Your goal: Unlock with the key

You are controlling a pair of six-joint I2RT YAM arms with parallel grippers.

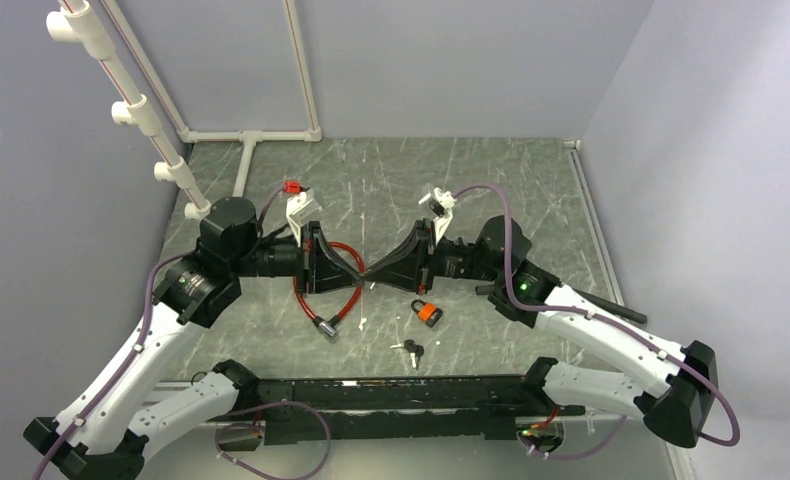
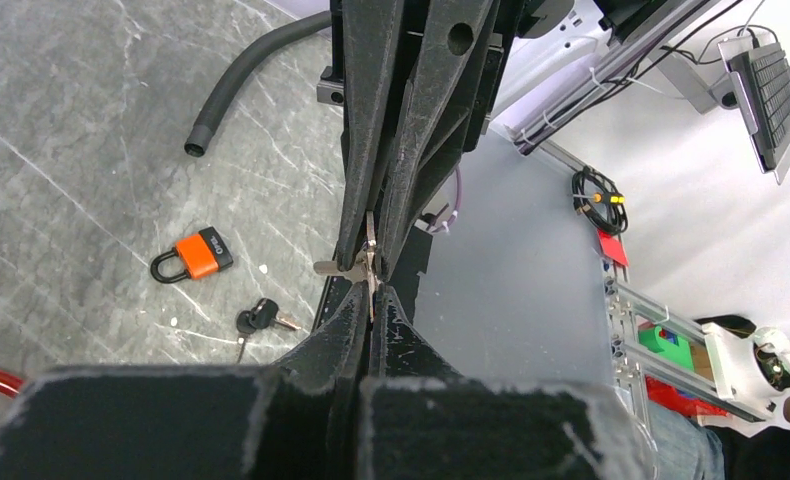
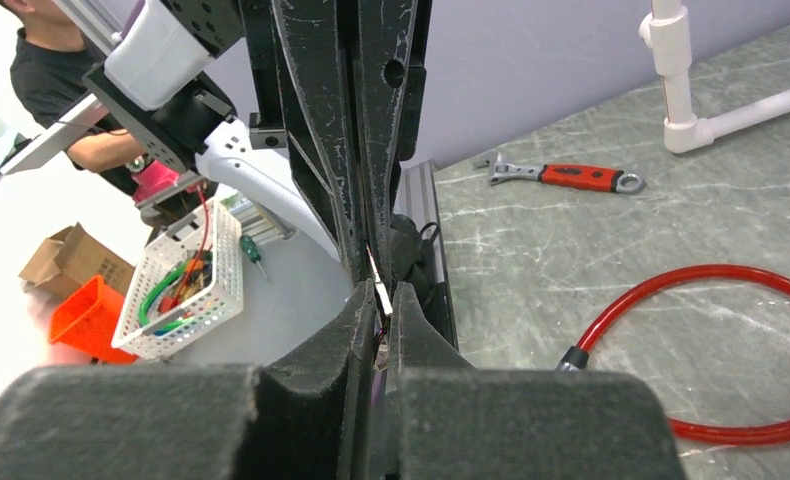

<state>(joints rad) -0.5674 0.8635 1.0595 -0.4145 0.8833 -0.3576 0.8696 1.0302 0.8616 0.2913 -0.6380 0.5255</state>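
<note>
Tip to tip above the table (image 1: pixel 511 190): left gripper (image 1: pixel 357 279) and right gripper (image 1: pixel 376 276), both jaws pinched shut on the small key (image 2: pixel 361 264), probably a handover to re-orient it. The orange padlock (image 1: pixel 428 312) lay locked on the table nearby, spare keys (image 1: pixel 412 350) beside it.

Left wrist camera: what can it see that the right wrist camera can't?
Only the left wrist view shows the orange padlock and the bunch of keys. Only the right wrist view shows the red-handled wrench and the white pipe. Both show the left gripper and right gripper tip to tip, jaws shut on a small key.
</note>
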